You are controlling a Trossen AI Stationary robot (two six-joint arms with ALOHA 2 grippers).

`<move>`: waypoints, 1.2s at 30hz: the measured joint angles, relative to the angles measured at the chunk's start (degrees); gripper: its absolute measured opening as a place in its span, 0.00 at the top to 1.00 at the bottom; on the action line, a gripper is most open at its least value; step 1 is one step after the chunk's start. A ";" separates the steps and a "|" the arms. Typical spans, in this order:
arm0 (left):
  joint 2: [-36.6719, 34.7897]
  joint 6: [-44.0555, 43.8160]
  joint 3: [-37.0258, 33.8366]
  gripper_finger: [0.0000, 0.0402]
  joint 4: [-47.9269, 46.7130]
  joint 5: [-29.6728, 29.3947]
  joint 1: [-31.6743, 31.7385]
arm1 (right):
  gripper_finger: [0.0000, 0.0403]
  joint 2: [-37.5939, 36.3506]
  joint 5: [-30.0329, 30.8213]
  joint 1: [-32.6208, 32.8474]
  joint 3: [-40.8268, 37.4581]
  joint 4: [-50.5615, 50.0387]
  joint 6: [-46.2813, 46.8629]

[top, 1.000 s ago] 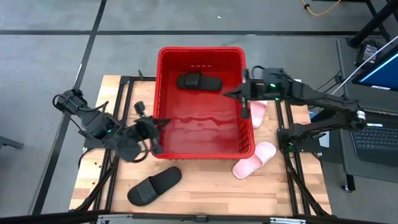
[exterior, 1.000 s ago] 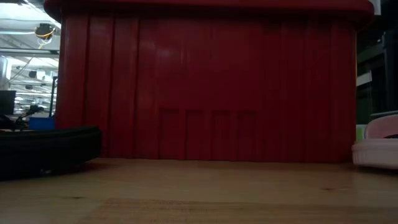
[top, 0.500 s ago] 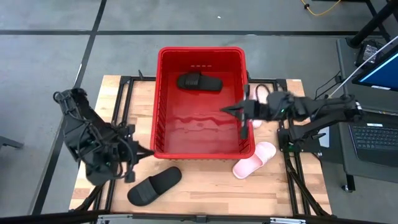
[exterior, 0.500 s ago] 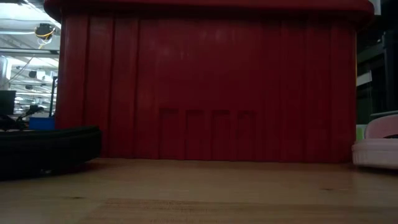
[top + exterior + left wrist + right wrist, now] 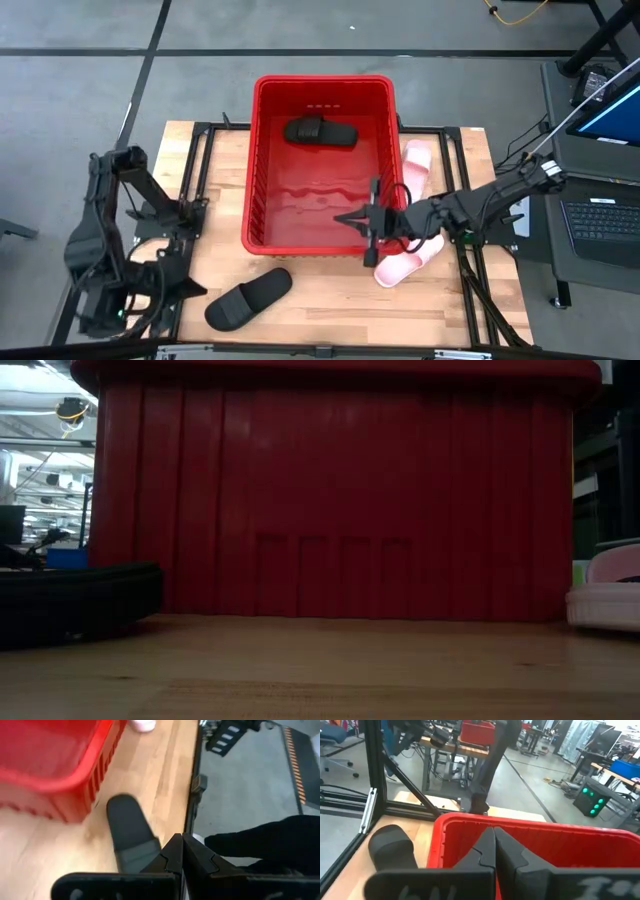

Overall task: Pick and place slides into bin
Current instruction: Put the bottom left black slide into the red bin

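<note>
The right gripper [image 5: 362, 218], fingers pressed together and holding nothing, is hovering over the bin's [image 5: 262, 165] front-right corner. The left gripper [image 5: 181, 851], likewise closed, is hanging near a black slide [image 5: 248, 298].

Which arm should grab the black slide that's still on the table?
Left, probably: the left gripper hovers just beside the black slide, while the right gripper sits across the bin, nearer the pink slides.

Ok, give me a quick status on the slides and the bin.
Both grippers shut, empty: left gripper beside black slide, right gripper over bin. One black slide binned, two pink slides out. Nothing blocking.
</note>
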 joint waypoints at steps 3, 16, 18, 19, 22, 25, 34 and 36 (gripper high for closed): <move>2.49 -8.76 0.00 1.00 -3.18 -0.25 -1.98 | 1.00 0.80 0.01 0.04 0.00 1.92 0.89; 13.32 -31.01 0.00 0.99 -1.11 -2.67 0.86 | 0.98 0.96 -0.02 -0.05 0.00 4.27 -5.73; 14.88 -31.45 0.00 0.99 0.78 -2.53 1.42 | 0.98 0.93 -0.02 -0.05 0.00 4.30 -5.74; 15.65 -31.81 0.00 1.00 2.08 -2.47 1.53 | 0.98 0.93 -0.02 -0.05 0.00 4.28 -5.67; 18.20 -33.46 0.00 1.00 6.01 -1.83 1.71 | 0.98 0.93 -0.04 -0.05 0.00 4.25 -5.54; 20.20 -34.04 -0.02 0.99 10.26 -1.39 1.84 | 0.99 0.93 -0.06 -0.05 0.00 4.21 -5.57; 25.64 -34.17 0.00 0.99 12.69 -1.46 3.35 | 0.98 0.93 -0.09 -0.05 0.00 4.52 -6.75; 26.44 -34.15 -0.02 0.98 13.07 -1.40 3.76 | 0.98 0.93 -0.19 -0.04 0.00 4.75 -6.77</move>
